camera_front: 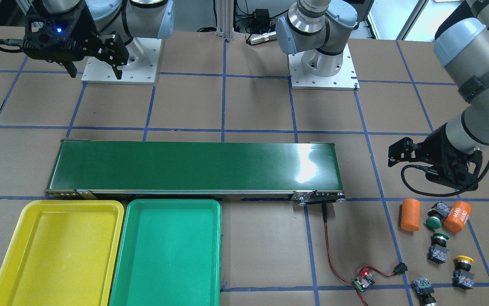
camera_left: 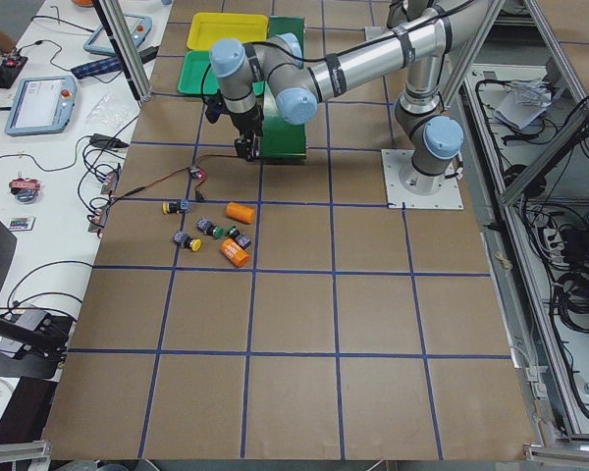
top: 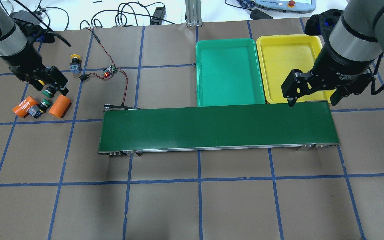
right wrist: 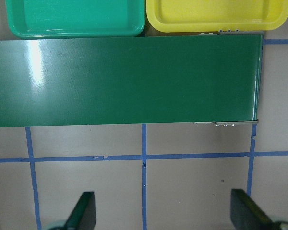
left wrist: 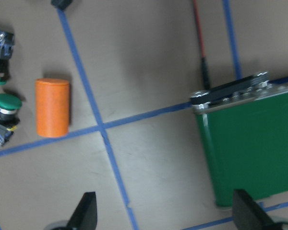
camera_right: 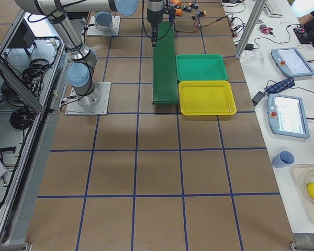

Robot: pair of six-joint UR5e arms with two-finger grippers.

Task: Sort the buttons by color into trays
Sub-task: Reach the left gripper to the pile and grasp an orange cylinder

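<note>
Four buttons lie on the table at my left side. A green one [camera_front: 433, 220] sits between two orange cylinders, a second green one [camera_front: 438, 248] and a yellow one [camera_front: 464, 268] lie near it, and one [camera_front: 423, 290] has its cap cut off by the frame edge. My left gripper [camera_front: 397, 153] hangs open and empty above the table beside them; its wrist view shows the green-capped buttons [left wrist: 5, 108] at the left edge. My right gripper [top: 312, 100] is open and empty over the belt's end by the yellow tray [top: 288, 63]. The green tray [top: 228, 73] stands beside it. Both trays are empty.
The long dark-green conveyor belt [top: 217, 128] crosses the middle of the table in front of the trays. Two orange cylinders [camera_front: 410, 214], one marked "4680" [camera_front: 456, 216], lie among the buttons. A small circuit board [camera_front: 364, 280] with a red wire runs to the belt's end.
</note>
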